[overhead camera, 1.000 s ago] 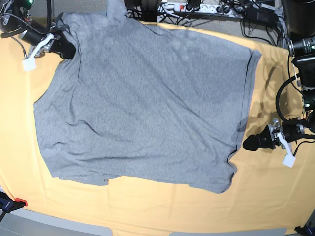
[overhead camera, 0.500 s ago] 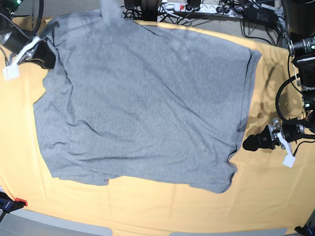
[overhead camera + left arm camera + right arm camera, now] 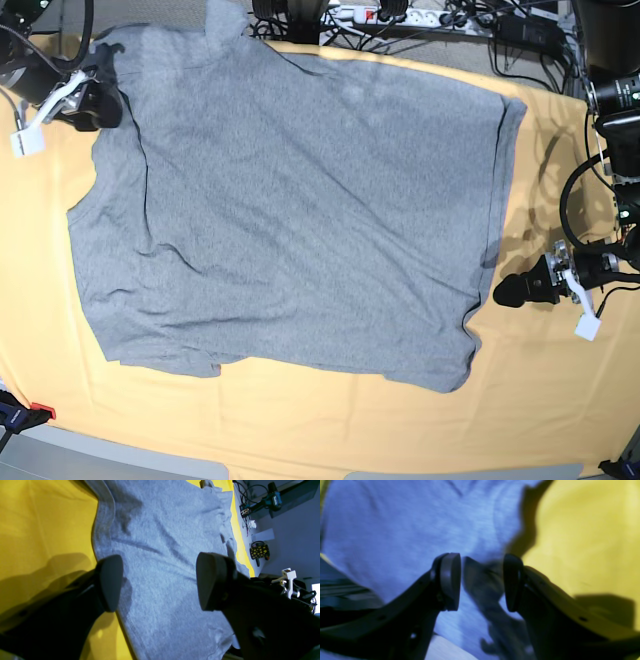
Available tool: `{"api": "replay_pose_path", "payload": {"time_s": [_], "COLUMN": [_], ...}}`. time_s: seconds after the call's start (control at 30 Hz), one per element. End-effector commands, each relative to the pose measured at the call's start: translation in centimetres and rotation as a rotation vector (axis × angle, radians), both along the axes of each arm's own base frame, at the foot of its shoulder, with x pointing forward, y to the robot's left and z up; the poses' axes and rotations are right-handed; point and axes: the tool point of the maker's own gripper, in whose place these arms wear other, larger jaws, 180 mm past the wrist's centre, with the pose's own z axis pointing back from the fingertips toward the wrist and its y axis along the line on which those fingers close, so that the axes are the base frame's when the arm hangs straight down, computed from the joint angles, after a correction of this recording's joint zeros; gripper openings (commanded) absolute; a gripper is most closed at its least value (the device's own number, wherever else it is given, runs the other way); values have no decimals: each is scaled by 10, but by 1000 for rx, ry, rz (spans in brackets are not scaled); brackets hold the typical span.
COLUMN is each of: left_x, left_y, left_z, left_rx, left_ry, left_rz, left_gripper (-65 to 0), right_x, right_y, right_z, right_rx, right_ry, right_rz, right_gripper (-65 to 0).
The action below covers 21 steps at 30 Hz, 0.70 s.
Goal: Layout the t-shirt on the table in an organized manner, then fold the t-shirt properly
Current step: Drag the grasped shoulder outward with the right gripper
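Note:
The grey t-shirt [image 3: 290, 210] lies spread out, plain side up, on the yellow-orange table [image 3: 540, 400]. At its far left corner my right gripper [image 3: 105, 105] hovers above the cloth. Up close, the right gripper [image 3: 481, 582] is open, and a dark, blurred shadow on the t-shirt [image 3: 395, 530] below shows between its pads. My left gripper [image 3: 503, 291] hovers above the table just right of the shirt's edge. In the left wrist view the left gripper [image 3: 157, 580] is wide open, holding nothing, with the t-shirt [image 3: 170, 530] hem beyond it.
A power strip [image 3: 390, 14] and cables run along the table's back edge. Camera gear [image 3: 615, 95] stands at the right. A drill [image 3: 270, 497] and a spotted mug [image 3: 260, 551] sit beyond the table. A red clamp [image 3: 40, 410] grips the front left corner.
The right gripper dragged the shirt's far left corner outward, then opened its jaws. That corner now lies flatter. The left arm has stayed still.

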Motion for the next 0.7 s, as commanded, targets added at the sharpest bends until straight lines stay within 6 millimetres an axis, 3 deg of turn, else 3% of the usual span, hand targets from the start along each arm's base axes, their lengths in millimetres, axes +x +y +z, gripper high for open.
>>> {"api": "replay_pose_path", "payload": {"time_s": [0.0, 0.27, 0.47, 0.67], "left_x": [10, 10, 10, 10], "left_y": [7, 7, 7, 7], "left_z": [23, 23, 23, 23], "left_rx": [-6, -6, -6, -6], "left_ry": [-67, -66, -66, -66], "left_rz": [16, 15, 15, 15], "left_gripper": [-186, -186, -186, -186], "right_x": [5, 5, 7, 10], "right_y": [0, 29, 30, 20], "right_z": [9, -2, -1, 4], "right_rx": [3, 53, 57, 16], "right_ry": [-41, -15, -25, -27], "right_rz": [2, 59, 60, 77], "right_gripper": [-352, -362, -545, -593]}}
